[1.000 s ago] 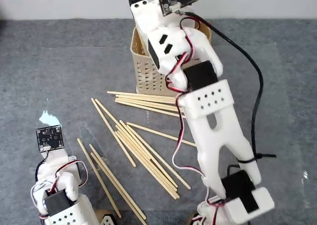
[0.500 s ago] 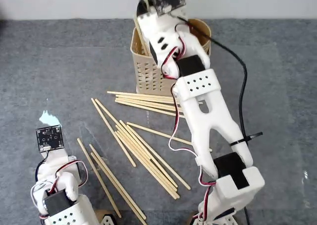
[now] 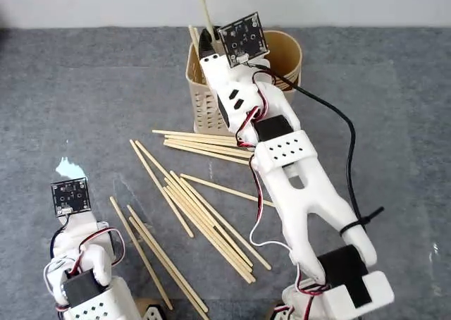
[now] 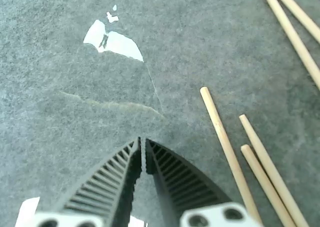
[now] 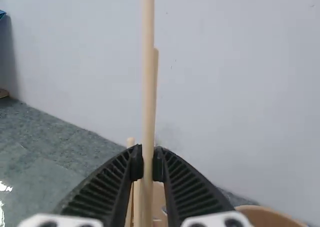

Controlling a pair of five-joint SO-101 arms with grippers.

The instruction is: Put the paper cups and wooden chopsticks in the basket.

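Right arm has drawn back from past the far table edge since 1.0 s ago. Its wrist now sits over the basket instead of beyond it. Left arm unchanged.

- Stick: upright, clamped between the jaws of the right gripper, over the basket's 11 o'clock corner. Lower end hidden; cannot tell if it is inside the rim yet.
- 2nd stick just behind the held one. Cannot tell whether it is gripped too or already stands in the basket.
- Basket: at 12 o'clock on the mat, with the right arm across its top.
- Cup: brown, seated in the basket's 3 o'clock side. Cup part looks done, by my reading.
- Loose sticks: more than 10 on the mat, from centre toward 7 o'clock. 1 bundle lies flat just in front of the basket, and a few lie near the left arm.
- Progress: early on the sticks, with most of the work left.
- Left gripper: at 7 o'clock, jaws closed on nothing, low over bare mat with 3 stick ends just beside it.
- Scrap: white patch on the mat ahead of the left gripper, harmless.
- In the way: the right arm lies over the sticks nearest the basket, and its cable trails at 3 o'clock. The crossed sticks will be awkward to take singly.
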